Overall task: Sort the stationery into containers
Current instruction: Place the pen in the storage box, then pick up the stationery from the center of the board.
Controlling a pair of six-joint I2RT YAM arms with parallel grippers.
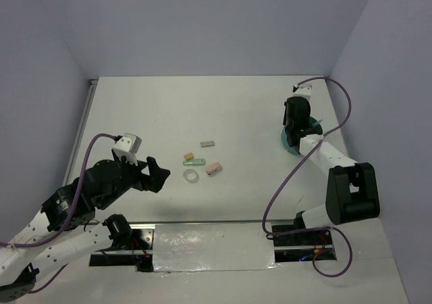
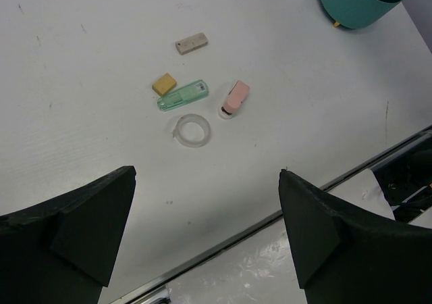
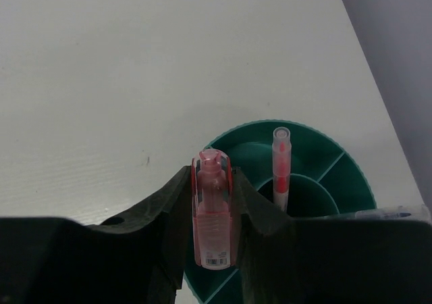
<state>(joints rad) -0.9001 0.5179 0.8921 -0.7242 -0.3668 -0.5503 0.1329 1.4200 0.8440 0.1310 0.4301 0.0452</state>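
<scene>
My right gripper (image 3: 213, 182) is shut on a pink clear-cased correction tape (image 3: 213, 213), held over the left side of the round teal organiser (image 3: 351, 182). A pink pen (image 3: 281, 165) stands in its middle cup; a grey pen (image 3: 378, 215) leans at its right. The organiser (image 1: 314, 127) sits at the far right, mostly hidden under my right gripper (image 1: 295, 118). Mid-table lie a grey block (image 2: 191, 43), a tan block (image 2: 163, 84), a green correction tape (image 2: 183, 95), a pink block (image 2: 235, 97) and a clear tape ring (image 2: 192, 129). My left gripper (image 2: 206, 240) is open and empty, above the table short of them.
A metal strip (image 2: 270, 216) marks the table's near edge, with a shiny silver sheet (image 1: 209, 246) beyond it between the arm bases. Grey walls enclose the table on the left, back and right. The right arm's purple cable (image 1: 337, 111) loops beside the organiser.
</scene>
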